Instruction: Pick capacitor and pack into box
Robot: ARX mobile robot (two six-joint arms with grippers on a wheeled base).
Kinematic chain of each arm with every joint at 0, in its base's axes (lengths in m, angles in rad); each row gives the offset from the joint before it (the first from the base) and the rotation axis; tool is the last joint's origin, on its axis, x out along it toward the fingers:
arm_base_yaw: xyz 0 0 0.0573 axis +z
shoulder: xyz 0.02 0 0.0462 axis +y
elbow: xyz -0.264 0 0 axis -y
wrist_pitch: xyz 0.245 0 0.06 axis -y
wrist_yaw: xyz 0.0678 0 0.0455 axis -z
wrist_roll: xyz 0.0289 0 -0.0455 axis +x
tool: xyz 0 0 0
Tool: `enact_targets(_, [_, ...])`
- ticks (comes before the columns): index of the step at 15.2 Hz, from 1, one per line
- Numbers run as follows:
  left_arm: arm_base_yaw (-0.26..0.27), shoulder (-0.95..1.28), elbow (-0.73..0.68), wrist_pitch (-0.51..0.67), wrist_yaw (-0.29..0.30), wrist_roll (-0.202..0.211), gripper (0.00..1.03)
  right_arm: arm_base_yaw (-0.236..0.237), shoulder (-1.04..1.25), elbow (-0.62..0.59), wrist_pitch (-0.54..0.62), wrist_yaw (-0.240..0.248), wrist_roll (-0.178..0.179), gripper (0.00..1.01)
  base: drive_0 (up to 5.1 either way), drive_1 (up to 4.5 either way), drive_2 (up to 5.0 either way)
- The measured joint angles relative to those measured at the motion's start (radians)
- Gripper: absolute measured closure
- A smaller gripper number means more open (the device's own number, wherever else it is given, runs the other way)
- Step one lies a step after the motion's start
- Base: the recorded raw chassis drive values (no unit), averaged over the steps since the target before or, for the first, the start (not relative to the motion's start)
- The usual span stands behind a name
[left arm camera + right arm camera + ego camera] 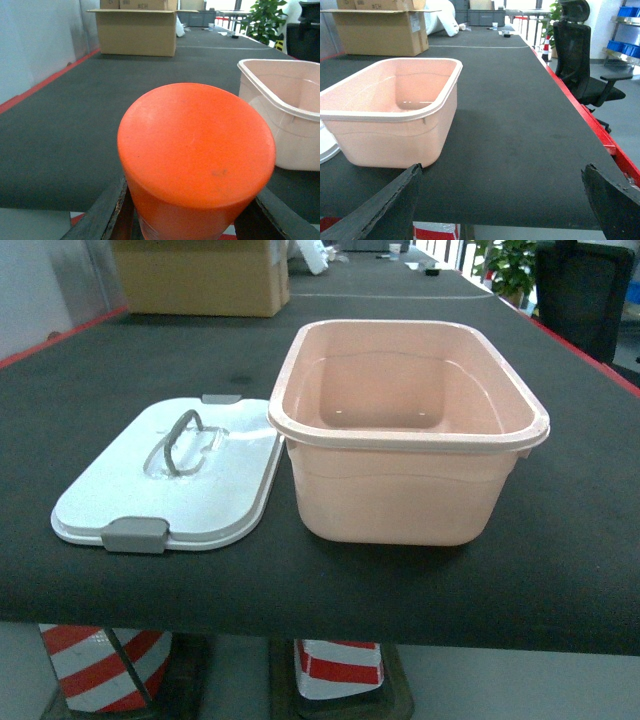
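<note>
We have the pale pink box (400, 465) sitting upright and open on the black table (560, 540), and its inside is bare as far as we can see down to the floor of it. Just beside it on the left lies the white lid (160, 485), flat on the mat with its grey handle (183, 440) up and a grey clip (134, 535) at the near edge; lid and box look to be just touching or nearly so at the box's lower left corner, and we cannot tell which. Over on the left wrist view, we are looking straight onto the orange capacitor (197, 150), a fat cylinder filling the frame, its flat round end facing us, and the left gripper (192, 220) is clamped on it, dark fingers (107, 215) pressing in at both sides of the body. It hangs short of the table's near edge, with the box's rim off to its right and still apart from it. On the right wrist view, we see the right gripper (502, 207) spread wide, its two black fingertips (385, 205) far apart at the bottom corners with nothing between them but table, and the box lies ahead to its left. At the far end of the table a brown cardboard carton (205, 275) stands. A black office chair (580, 65) waits off the right edge, and red-and-white striped posts (100, 665) show under the table.
</note>
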Motion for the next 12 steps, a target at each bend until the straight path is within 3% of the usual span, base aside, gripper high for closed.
enact_targets(11, [0.0, 0.0, 0.0, 0.0, 0.0, 0.0, 0.59, 0.0, 0.0, 0.0, 0.0, 0.0, 0.0, 0.03, 0.0, 0.0, 0.0])
enact_targets(12, [-0.034, 0.035, 0.0, 0.055, -0.098, 0.029, 0.59, 0.0, 0.0, 0.0, 0.001, 0.0, 0.0, 0.03, 0.0, 0.0, 0.0])
